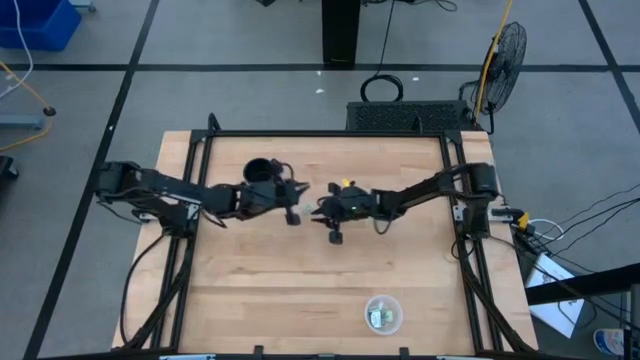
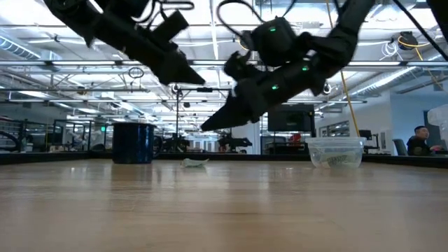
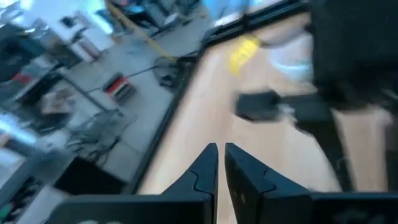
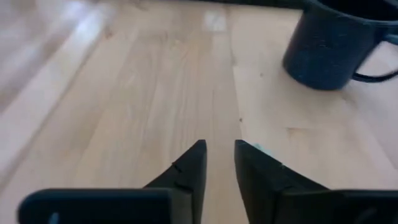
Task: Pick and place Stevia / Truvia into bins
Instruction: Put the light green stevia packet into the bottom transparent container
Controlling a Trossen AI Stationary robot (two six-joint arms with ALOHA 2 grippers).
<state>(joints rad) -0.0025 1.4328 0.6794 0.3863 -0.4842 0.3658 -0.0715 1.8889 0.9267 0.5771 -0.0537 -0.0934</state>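
Note:
One pale green sachet (image 2: 194, 162) lies flat on the table near the black mug; a corner of it (image 4: 257, 148) peeks out beside my right finger. A clear cup (image 1: 383, 313) with a few sachets inside stands near the table's near edge, right of centre, and also shows in the low view as the cup (image 2: 336, 151). My left gripper (image 3: 221, 163) is shut on nothing, raised over the table's middle. My right gripper (image 4: 220, 157), narrowly open, hangs lower, slanting down toward the sachet, its fingertips (image 2: 204, 128) above the table. A second cup is out of view.
The black mug (image 1: 260, 172) stands on the table's far left part, just behind my left gripper (image 1: 294, 203). My right gripper (image 1: 322, 208) faces it closely at mid-table. The black frame rails (image 1: 470, 250) run along the table's sides. Bare wood lies toward the near edge.

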